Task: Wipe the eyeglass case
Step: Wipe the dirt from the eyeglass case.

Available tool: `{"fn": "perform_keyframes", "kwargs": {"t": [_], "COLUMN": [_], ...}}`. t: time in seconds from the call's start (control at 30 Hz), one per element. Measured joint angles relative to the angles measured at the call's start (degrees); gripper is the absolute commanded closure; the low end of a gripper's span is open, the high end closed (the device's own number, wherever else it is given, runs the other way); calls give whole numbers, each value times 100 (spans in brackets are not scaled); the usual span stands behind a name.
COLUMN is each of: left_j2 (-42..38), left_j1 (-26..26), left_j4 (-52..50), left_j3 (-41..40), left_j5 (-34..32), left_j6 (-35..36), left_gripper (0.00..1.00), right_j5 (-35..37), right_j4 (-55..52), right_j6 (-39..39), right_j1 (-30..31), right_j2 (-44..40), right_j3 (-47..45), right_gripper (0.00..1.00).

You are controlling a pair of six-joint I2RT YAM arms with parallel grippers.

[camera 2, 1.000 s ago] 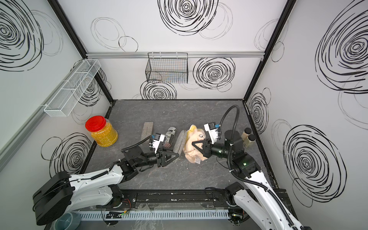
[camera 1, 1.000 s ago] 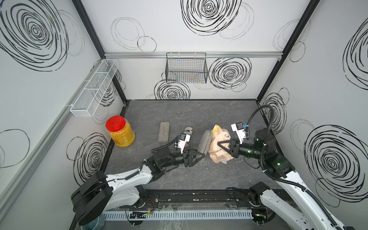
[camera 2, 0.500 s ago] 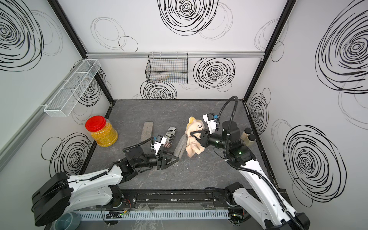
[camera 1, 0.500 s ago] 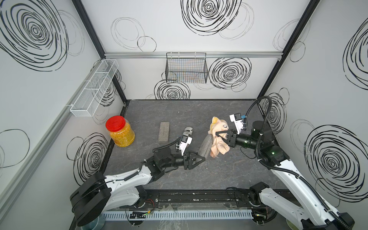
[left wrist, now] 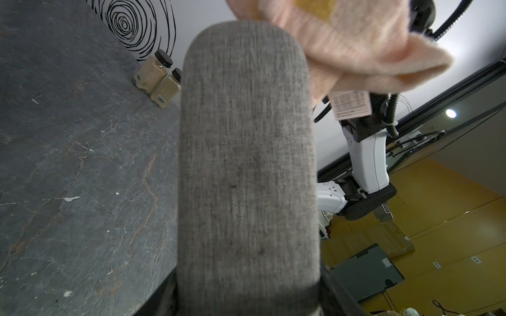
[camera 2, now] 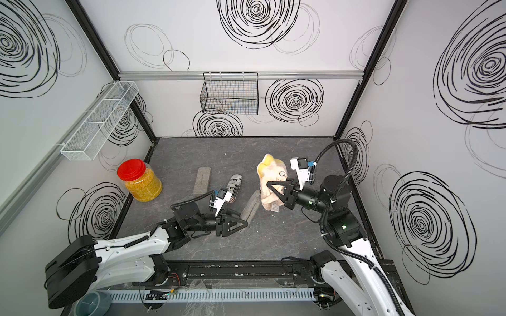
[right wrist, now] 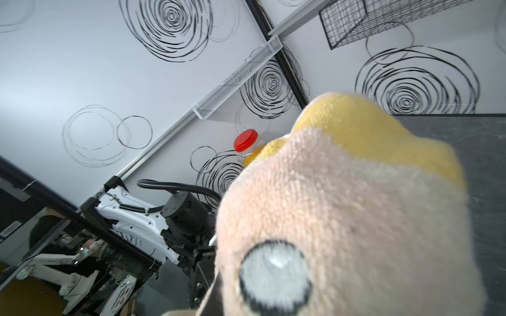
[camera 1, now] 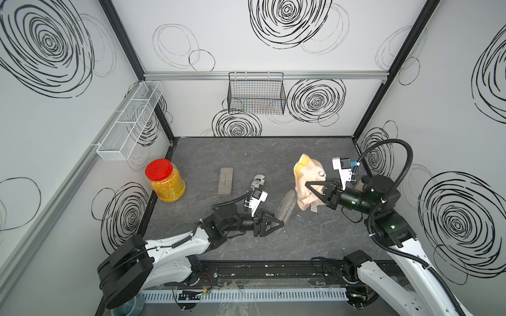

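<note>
Dark stone-look surface [camera 1: 246,153], with the grey eyeglass case [camera 1: 285,205] held over its middle.
The left hand [camera 1: 278,223] is closed on the case's near end, and the right hand [camera 1: 308,183] is clamped on a peach cloth [camera 1: 304,175] that meets the far end. The fabric-covered case looks light, stiff and grippy, so an end hold suits it.

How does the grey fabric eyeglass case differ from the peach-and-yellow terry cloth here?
The grey fabric eyeglass case is a straight oblong with rounded ends; the peach-and-yellow terry cloth hangs bunched and floppy. The case is plain woven grey; the cloth is fluffy, with a label tag. The left gripper grips the case, the right gripper the cloth. Both sit in shut jaws.
</note>
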Motion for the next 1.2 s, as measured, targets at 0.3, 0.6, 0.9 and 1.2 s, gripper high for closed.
{"fn": "perform_keyframes", "kwargs": {"t": [0.3, 0.6, 0.9, 1.2], "left_j2": [79, 79, 90, 177], "left_j1": [-59, -109, -129, -136], "left_j4": [-48, -304, -295, -306], "left_j3": [136, 175, 175, 177], "left_j5": [46, 39, 39, 37], "left_j6": [50, 107, 175, 179], "left_gripper": [41, 41, 41, 41], "right_j5": [249, 872, -136, 1141], "right_j4": [-247, -837, 293, -975], "right_j6": [-122, -254, 214, -374], "right_j1": [15, 28, 46, 94], "right_j2": [610, 979, 341, 1327], "right_j3": [-146, -170, -184, -186], "right_gripper": [100, 100, 100, 100]}}
